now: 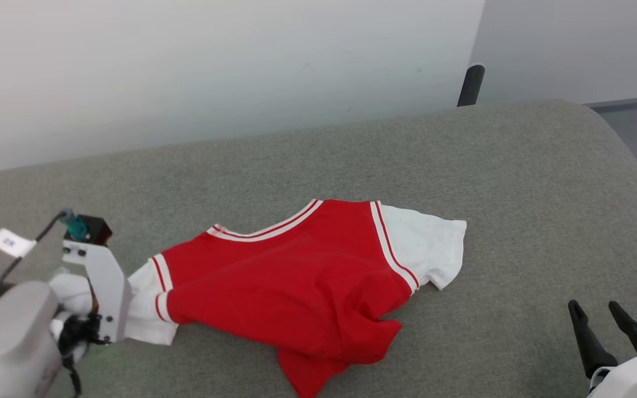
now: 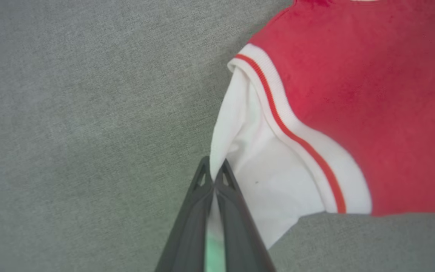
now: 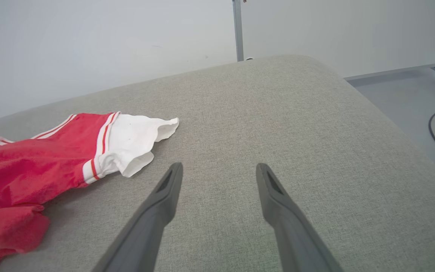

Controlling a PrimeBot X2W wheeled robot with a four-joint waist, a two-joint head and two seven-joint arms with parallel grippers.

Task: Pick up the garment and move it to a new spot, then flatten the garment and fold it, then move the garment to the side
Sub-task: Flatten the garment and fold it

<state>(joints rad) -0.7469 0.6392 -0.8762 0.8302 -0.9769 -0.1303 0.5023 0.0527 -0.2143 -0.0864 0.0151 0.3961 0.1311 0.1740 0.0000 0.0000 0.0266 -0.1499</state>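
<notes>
Left gripper (image 2: 214, 173) clamped on the garment (image 2: 353, 94) sleeve; right gripper (image 3: 219, 169) wide, empty

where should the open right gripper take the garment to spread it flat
The free white sleeve of the garment, at its hem, from the robot's right: it lies spread, pointing toward the right gripper, opposite the other sleeve, which the left gripper pinches.

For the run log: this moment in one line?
left end effector: shut on white sleeve of red T-shirt | right end effector: open, empty | surface: grey fabric
</notes>
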